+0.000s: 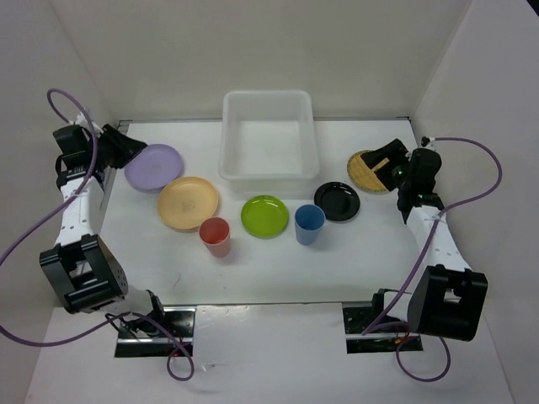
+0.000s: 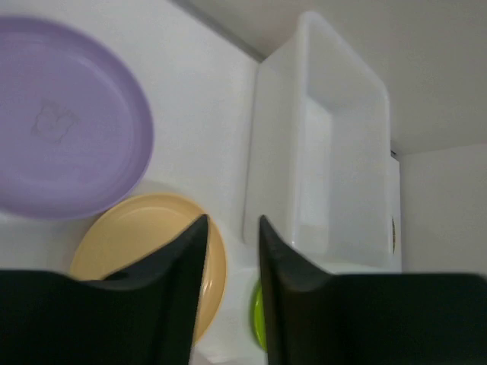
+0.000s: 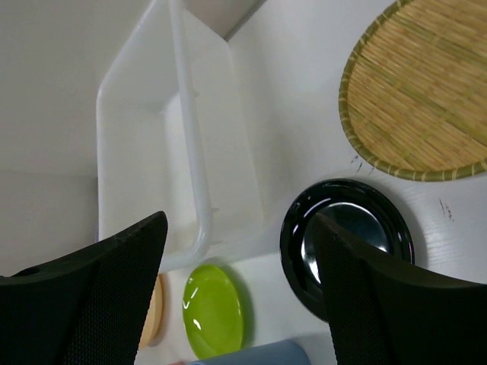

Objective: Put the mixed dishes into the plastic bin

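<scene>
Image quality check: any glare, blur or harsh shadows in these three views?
Top external: even, diffuse light, sharp throughout, only faint shadows beside the red cup and blue cup. Left wrist: left end effector is a dark, soft-edged silhouette; lavender plate slightly soft. Right wrist: bright glare streaks on the black plate and lime green plate; tan woven disc crisp.

White table (image 1: pixel 379 252); plain walls (image 1: pixel 253 42), perhaps board.

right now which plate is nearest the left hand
The lavender plate, at the far left beside the left hand; the peach plate, green plate and black plate lie farther right.
</scene>
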`<action>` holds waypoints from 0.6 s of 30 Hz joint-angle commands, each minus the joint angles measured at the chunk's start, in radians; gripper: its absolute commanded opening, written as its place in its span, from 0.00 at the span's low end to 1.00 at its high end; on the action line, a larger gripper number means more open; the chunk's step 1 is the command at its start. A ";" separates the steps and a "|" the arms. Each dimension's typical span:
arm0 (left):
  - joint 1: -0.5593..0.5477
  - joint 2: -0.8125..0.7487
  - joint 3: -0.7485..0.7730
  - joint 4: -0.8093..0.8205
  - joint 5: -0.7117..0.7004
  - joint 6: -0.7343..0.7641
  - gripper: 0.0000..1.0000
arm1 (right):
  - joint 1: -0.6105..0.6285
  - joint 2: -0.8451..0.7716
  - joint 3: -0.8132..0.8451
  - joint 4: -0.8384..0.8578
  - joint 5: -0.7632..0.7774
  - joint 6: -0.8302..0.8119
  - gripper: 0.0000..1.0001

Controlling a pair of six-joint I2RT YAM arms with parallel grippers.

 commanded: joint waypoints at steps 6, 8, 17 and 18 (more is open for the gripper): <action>0.062 0.159 0.033 -0.052 -0.047 0.032 0.86 | -0.006 -0.059 0.167 -0.036 -0.035 -0.062 0.84; 0.062 0.213 0.079 -0.093 -0.096 0.056 0.84 | 0.014 -0.059 0.221 -0.079 -0.036 -0.098 0.85; 0.071 0.384 0.208 -0.260 -0.373 0.132 0.79 | 0.172 -0.068 0.255 -0.110 -0.048 -0.120 0.87; 0.071 0.409 0.228 -0.274 -0.373 0.145 0.77 | 0.181 -0.068 0.255 -0.110 -0.048 -0.120 0.87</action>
